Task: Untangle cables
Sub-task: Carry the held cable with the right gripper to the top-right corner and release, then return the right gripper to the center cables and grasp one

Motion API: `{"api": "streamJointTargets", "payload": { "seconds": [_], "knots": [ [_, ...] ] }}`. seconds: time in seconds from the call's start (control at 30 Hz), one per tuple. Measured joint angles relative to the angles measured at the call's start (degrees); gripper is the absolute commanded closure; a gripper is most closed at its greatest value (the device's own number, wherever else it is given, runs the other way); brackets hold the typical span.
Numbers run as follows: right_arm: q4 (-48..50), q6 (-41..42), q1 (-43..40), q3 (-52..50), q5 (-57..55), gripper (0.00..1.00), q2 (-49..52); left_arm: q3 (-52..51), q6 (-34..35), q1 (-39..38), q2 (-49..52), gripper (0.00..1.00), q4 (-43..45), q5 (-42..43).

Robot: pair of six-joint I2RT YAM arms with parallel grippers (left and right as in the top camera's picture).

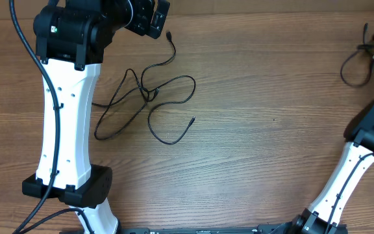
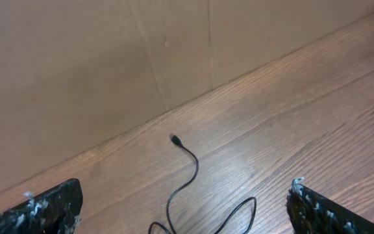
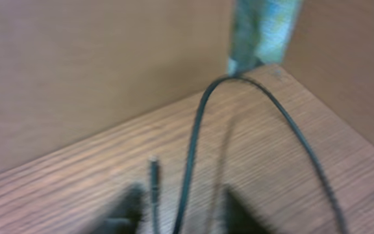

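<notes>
On the wooden desk (image 1: pixel 271 162), toward the far left corner, a loose tangle of cables (image 1: pixel 149 96). Thin black loops, crossing one another near the middle of the knot, all flat on the wood. One plug tip (image 1: pixel 192 119) aimed toward the middle of the desk. A second plug end (image 1: pixel 168 35) close to the far edge, just beside the left gripper (image 1: pixel 151 19).

Above that far-left stretch, the left gripper with jaws spread wide and clamped on nothing. In its wrist view, both fingers (image 2: pixel 44 208) at the bottom corners, the plug end and its cord on the wood between them, by the foot of the brown wall (image 2: pixel 76 65).

By the far right corner, well apart from the tangle, a single cable (image 1: pixel 350 68) bent into one loop near the right edge. Around it, the right gripper (image 3: pixel 184 195), jaws apart by a narrow gap with the cord running through. View very blurred: cannot tell whether either pad touches the cord. A small plug (image 3: pixel 153 170) just left of it.
</notes>
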State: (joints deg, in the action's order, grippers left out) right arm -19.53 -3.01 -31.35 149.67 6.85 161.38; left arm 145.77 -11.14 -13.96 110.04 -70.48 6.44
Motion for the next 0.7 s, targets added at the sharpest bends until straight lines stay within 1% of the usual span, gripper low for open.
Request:
{"api": "streamJointTargets", "payload": {
  "seconds": [0.1,0.2,0.33,0.4,0.47,0.5,0.57,0.6,0.63,0.67,0.7],
  "knots": [
    [-0.3,-0.1,2.1,0.0,-0.9,0.00,0.0,0.0,0.0,0.0,0.3,0.00,-1.3,0.3],
    [-4.5,0.0,3.0,0.1,-1.2,0.00,0.0,0.0,0.1,0.0,0.9,0.00,0.1,0.4],
    [-12.8,0.0,3.5,0.2,-1.6,0.00,-1.1,0.0,0.7,0.0,1.6,0.00,2.8,0.4],
    [-18.3,0.0,3.8,0.2,-1.8,0.00,-3.6,0.0,0.9,0.0,1.6,0.00,2.8,0.4],
    [-24.7,0.0,4.7,0.2,-0.2,0.00,-8.5,0.0,0.9,0.0,1.6,0.00,3.1,0.4],
    [-26.7,0.0,5.2,0.2,2.0,0.00,-11.1,0.0,0.9,0.0,1.6,0.00,3.3,0.4],
    [-32.2,0.1,7.7,1.0,12.2,0.00,-20.6,0.0,1.1,0.0,1.6,0.00,4.3,0.4],
    [-34.6,0.1,8.9,1.3,17.7,0.00,-23.9,0.0,1.1,0.0,1.6,0.00,4.5,0.4],
    [-35.5,0.2,9.5,1.5,19.3,0.00,-25.2,0.0,1.1,0.0,1.6,0.00,4.7,0.4],
    [-38.6,0.2,13.1,3.0,29.2,0.01,-30.2,0.0,1.1,0.0,1.6,0.00,4.9,0.2],
    [-40.4,0.3,15.5,3.7,34.6,0.01,-32.0,0.0,1.5,0.0,1.6,0.00,5.4,-0.3]
  ]
}}
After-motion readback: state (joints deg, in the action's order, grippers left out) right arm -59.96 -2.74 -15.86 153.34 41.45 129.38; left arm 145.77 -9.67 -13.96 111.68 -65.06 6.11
